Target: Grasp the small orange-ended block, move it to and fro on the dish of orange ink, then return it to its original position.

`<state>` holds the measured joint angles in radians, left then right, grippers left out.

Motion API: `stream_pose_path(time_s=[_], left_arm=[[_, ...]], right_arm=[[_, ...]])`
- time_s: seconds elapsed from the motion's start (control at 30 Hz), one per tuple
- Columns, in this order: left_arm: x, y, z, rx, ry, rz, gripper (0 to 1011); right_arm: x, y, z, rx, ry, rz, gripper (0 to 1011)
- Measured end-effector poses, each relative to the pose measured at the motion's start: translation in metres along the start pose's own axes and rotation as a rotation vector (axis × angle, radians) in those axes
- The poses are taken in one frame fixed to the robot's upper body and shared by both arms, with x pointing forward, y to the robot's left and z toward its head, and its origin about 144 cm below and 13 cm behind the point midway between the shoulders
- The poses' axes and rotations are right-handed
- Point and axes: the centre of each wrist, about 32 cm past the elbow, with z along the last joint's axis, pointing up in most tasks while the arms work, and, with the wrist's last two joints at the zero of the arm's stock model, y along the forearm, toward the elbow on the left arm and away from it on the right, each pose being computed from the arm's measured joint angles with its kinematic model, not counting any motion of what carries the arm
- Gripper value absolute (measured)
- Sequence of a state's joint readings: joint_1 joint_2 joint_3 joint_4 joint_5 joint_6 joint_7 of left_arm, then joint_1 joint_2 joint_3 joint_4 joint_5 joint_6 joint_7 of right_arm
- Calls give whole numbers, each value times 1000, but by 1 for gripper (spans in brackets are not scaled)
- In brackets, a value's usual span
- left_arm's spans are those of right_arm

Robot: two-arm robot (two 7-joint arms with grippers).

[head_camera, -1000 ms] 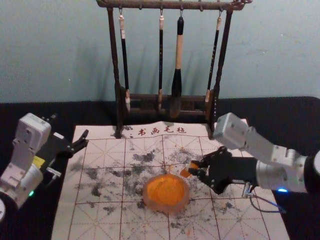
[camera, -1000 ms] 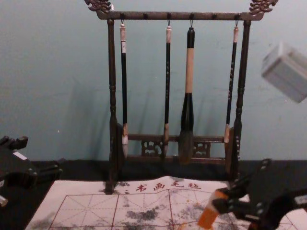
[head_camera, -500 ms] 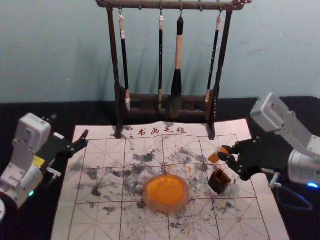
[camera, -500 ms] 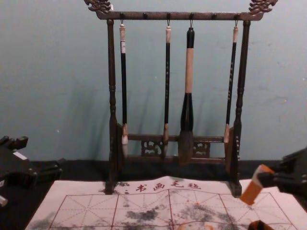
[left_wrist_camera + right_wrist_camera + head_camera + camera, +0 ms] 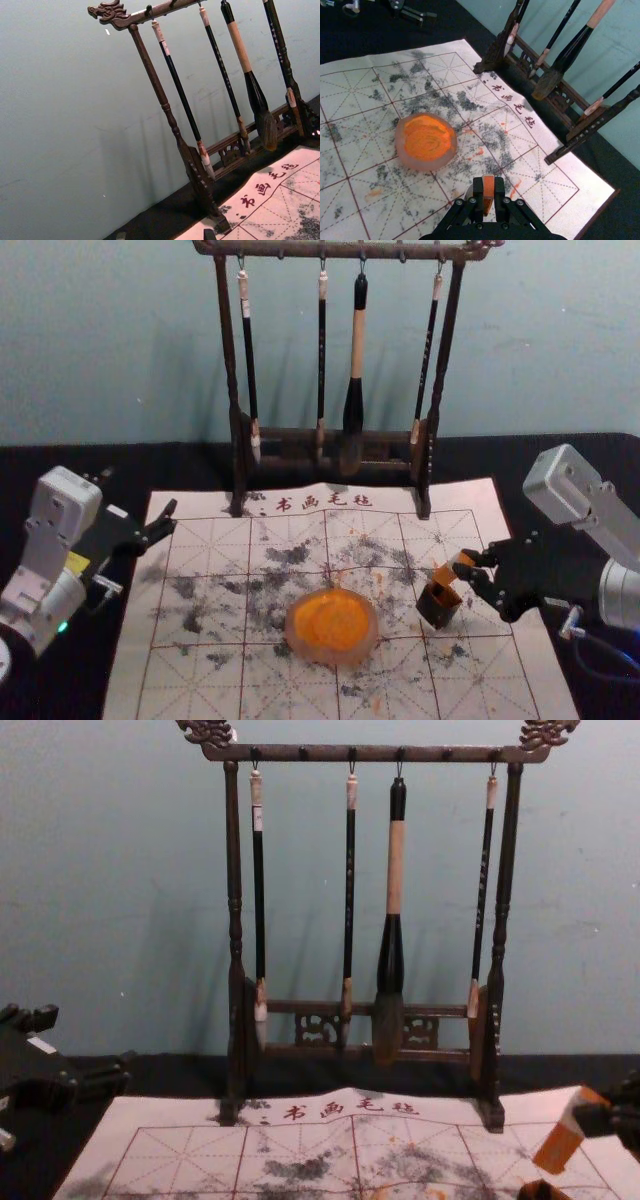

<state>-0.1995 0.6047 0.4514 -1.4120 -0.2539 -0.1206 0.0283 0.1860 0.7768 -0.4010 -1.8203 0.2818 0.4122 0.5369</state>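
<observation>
In the head view, the right gripper (image 5: pixel 466 568) is near the right side of a white felt mat with a red grid and ink stains (image 5: pixel 200 680), its jaws clamped on a small orange-ended block with a pale middle band (image 5: pixel 444 576). The block is tilted, its lower end at the upper edge of a dark, square, hollow box with orange inside (image 5: pixel 436 608). To the left of the box, and apart from it, a round translucent dish holding orange ink (image 5: pixel 297 637) sits on the mat. The left gripper (image 5: pixel 173 518) is parked by the mat's upper left edge. In the left wrist view, the left gripper's (image 5: pixel 165 235) jaws stand well apart with nothing between them, and a dark carved wooden rack (image 5: pixel 165 102) hung with brushes rises beyond the mat. In the right wrist view, the right gripper (image 5: pixel 488 192) pinches the block from both sides, with the ink dish lying apart from it on the mat. In the chest view, the block slants down toward the left from the clenched jaws at the right edge, its lower end just above the box, whose top shows at the bottom edge.
</observation>
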Motion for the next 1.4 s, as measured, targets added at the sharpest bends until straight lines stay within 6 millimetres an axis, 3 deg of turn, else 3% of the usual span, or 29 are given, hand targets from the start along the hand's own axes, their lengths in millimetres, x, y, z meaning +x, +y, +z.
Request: stream_pose_path(time_s=[1.4], left_arm=[[0,0,0,0,0,0,1001]], right_arm=[[-1,8,-17,-39,52,21,91]])
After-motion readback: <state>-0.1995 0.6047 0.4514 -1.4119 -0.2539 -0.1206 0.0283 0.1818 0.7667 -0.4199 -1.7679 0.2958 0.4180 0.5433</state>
